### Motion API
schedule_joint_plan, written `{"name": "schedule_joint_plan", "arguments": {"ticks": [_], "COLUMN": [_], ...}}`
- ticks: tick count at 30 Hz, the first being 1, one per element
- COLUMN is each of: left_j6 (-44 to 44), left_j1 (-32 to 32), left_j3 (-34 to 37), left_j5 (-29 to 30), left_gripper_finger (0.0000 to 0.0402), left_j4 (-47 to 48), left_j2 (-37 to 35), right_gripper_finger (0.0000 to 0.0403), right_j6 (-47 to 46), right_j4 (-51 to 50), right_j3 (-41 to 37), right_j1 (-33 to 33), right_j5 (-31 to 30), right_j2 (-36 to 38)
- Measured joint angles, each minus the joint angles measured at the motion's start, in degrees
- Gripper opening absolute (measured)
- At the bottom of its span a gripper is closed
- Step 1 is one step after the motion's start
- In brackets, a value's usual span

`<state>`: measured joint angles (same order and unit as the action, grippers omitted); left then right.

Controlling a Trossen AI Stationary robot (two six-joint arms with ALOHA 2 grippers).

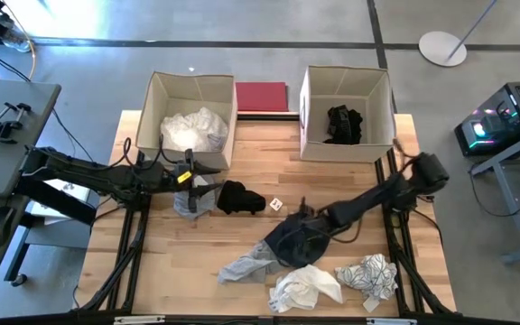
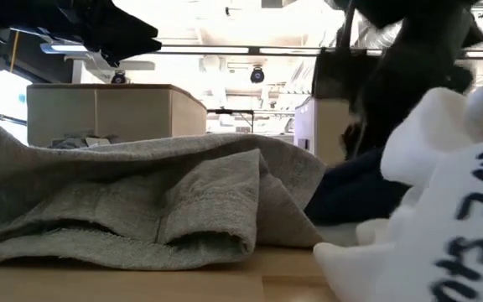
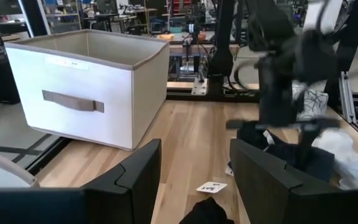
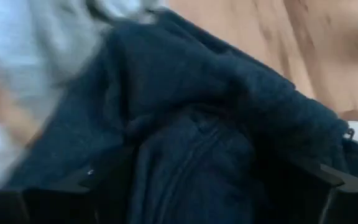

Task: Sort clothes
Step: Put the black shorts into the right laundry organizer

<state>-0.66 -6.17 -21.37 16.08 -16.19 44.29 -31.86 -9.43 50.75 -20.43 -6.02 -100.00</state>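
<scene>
High view first: the right gripper [image 1: 303, 226] is down in the near-centre pile, buried in the navy garment [image 1: 292, 242]. Its wrist view is filled with that dark fleece pressed up between the fingers, but I cannot tell whether they have closed on it. My call for this step: pinch a thick fold, lift straight up so the grey garment [image 1: 246, 266] underneath falls away, then carry it to the right box [image 1: 377, 86], where a black garment [image 1: 343, 124] already lies.

The left gripper [image 1: 208, 171] hangs open just near of the left box [image 1: 156, 99], above a grey piece [image 1: 190, 200] and beside the black piece [image 1: 240, 198]; its wrist view shows the fingers spread with nothing between them.

Textures now: the navy looks napped and thick, the grey is a soft knit with a stitched hem in the low view, and the white garment [image 1: 305, 287] and patterned garment [image 1: 368, 273] sit crumpled at the near edge. Whites [image 1: 192, 131] fill the left box. Both boxes are stiff beige fabric on a pale wood table [image 1: 269, 153].
</scene>
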Motion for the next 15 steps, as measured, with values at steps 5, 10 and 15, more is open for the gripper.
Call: {"name": "schedule_joint_plan", "arguments": {"ticks": [5,10,15], "left_j6": [0.01,0.21,0.62], "left_j1": [0.0,0.0,-0.04], "left_j3": [0.0,0.0,0.0], "left_j5": [0.0,-0.02,-0.04], "left_gripper_finger": [0.0181,0.0181,0.0181], "left_j4": [-0.04,-0.06,-0.24], "left_j2": [0.0,0.0,0.0], "right_gripper_finger": [0.0244,0.0135,0.0024], "right_j6": [0.44,0.88,3.07], "right_j4": [2.72,4.24,0.58], "right_j3": [0.74,0.72,1.84], "right_j1": [-0.11,-1.05,-0.95], "right_j5": [-4.56,-10.68,-11.76], "right_j2": [-7.07,-8.33,-3.7]}}
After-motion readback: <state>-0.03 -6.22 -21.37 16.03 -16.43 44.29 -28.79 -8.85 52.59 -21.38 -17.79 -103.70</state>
